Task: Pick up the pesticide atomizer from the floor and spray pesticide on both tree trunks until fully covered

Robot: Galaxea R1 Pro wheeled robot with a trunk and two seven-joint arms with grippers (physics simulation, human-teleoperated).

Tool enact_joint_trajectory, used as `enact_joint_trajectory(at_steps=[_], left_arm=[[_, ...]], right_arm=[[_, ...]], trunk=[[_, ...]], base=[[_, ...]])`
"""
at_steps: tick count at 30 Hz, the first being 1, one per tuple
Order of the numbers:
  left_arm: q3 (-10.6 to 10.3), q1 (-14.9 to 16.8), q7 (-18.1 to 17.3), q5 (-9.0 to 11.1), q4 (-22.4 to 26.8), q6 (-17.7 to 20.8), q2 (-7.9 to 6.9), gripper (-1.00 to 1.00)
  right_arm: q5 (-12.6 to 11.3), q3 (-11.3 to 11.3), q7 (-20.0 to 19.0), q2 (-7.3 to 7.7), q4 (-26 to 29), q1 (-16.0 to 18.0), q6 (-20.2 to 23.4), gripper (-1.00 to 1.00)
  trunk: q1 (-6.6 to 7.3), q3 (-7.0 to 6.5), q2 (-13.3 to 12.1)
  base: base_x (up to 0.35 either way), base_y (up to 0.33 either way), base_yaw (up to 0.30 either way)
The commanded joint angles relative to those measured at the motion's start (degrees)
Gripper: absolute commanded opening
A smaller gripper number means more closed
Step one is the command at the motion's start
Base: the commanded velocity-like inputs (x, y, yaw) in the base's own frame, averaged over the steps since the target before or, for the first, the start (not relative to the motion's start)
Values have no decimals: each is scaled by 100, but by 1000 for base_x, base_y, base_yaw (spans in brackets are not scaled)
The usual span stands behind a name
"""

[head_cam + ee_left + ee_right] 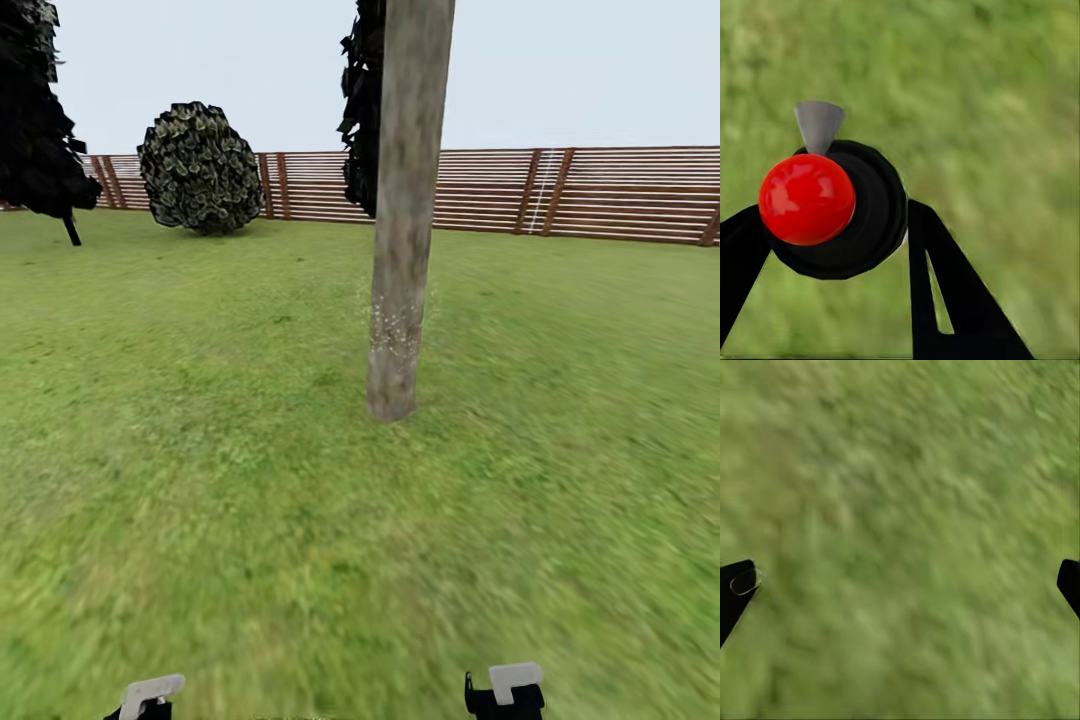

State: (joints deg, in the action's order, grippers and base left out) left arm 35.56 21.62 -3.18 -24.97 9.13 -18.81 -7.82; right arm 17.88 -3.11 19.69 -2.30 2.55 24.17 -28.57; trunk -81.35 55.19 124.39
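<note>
Squarely between the two black fingers (pixel 945 285) of the left end effector (pixel 832 247) sits the pesticide atomizer (pixel 840 210), seen from above in the left wrist view: a round black body with a glossy red ball on top and a small grey cone-shaped nozzle sticking out from its rim. The fingers press against the bottle on either side, so the left end effector is closed on it, and blurred green grass lies beneath. In the head view the tree trunk (pixel 405 220) stands ahead of the robot, a thick mottled grey-tan column that leans slightly and runs up out of the picture. A sprinkling of tiny white specks, the pesticide (pixel 398 325), clings to and hovers about the lower part of the trunk, above its base. The lawn of the garden (pixel 200 480) spreads all around the trunk. The right end effector (pixel 900 585) hangs over bare grass in the right wrist view, its two dark fingertips far apart at opposite edges with nothing between them. Further back, a brown slatted fence (pixel 610 195) closes the lawn. A rounded, leafy bush (pixel 200 168) stands in front of the fence at the left, a dark tree (pixel 40 110) stands at the far left edge, and dark foliage (pixel 365 100) shows just behind the trunk under a pale sky.
</note>
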Motion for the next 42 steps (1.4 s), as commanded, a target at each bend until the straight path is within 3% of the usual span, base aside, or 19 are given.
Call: enact_joint_trajectory(at_steps=[1,42], left_arm=[[2,0,-1,1,1,0,0,-100],[3,0,2,1,1,0,-9,-100]], right_arm=[[0,2,0,-3,-3,0,0,100],[-4,4,0,-16,-4,0,0,100]], trunk=[[0,0,0],[0,1,0]], base=[[0,0,283],[0,0,283]])
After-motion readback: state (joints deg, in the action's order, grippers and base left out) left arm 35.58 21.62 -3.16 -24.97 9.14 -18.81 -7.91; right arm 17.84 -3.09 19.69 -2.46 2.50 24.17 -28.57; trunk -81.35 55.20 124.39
